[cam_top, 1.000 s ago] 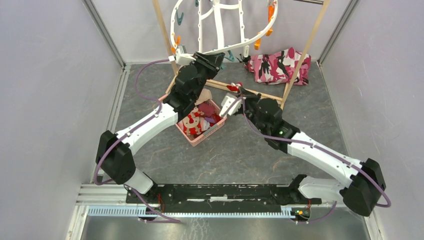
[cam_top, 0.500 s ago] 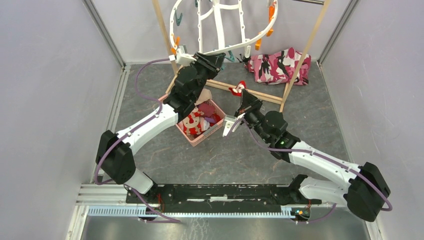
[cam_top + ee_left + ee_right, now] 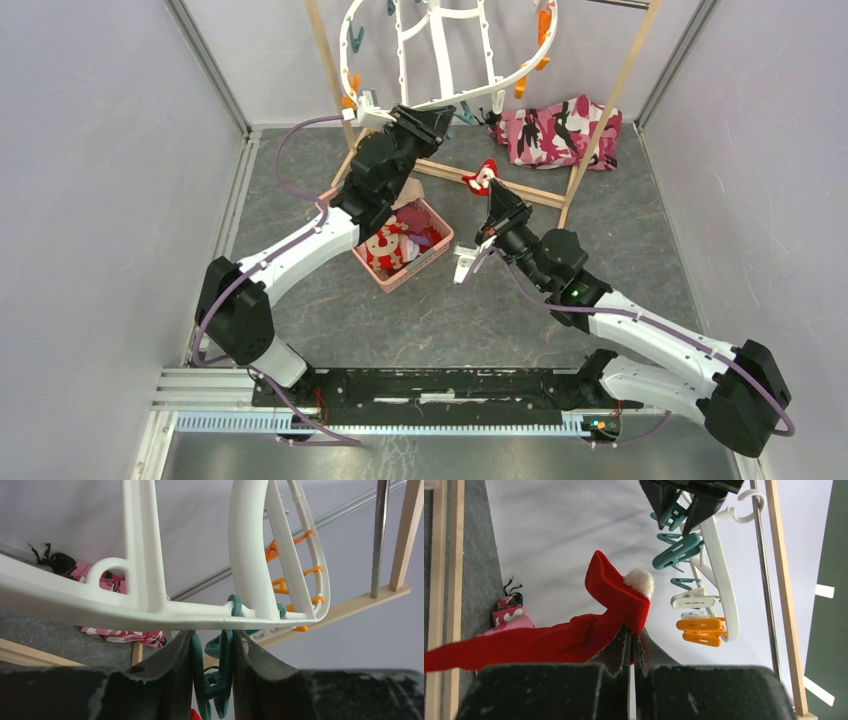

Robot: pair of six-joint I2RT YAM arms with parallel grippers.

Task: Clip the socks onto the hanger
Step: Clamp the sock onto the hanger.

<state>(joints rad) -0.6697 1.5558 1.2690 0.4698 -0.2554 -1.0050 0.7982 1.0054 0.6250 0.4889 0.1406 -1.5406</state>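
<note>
The white oval hanger [image 3: 440,50] hangs at the back from the wooden rack; its rim also shows in the left wrist view [image 3: 150,605] and the right wrist view [image 3: 724,580]. My left gripper [image 3: 440,113] is raised under the rim and shut on a teal peg [image 3: 216,675], squeezing its handles. My right gripper [image 3: 497,200] is shut on a red sock [image 3: 482,177] with a white pompom [image 3: 640,581]; it holds it in the air right of the left gripper, below the hanger. More socks [image 3: 395,240] lie in the pink basket [image 3: 432,258].
A wooden pole rack [image 3: 590,135] stands around the hanger, its base bar [image 3: 470,178] on the floor. A pink, black and white patterned cloth [image 3: 560,130] lies at the back right. Orange pegs [image 3: 701,630] and teal pegs [image 3: 676,550] hang from the rim.
My right gripper still holds the red sock; it has turned but barely moved. My left gripper stays on the peg; the hanger shifted slightly.
</note>
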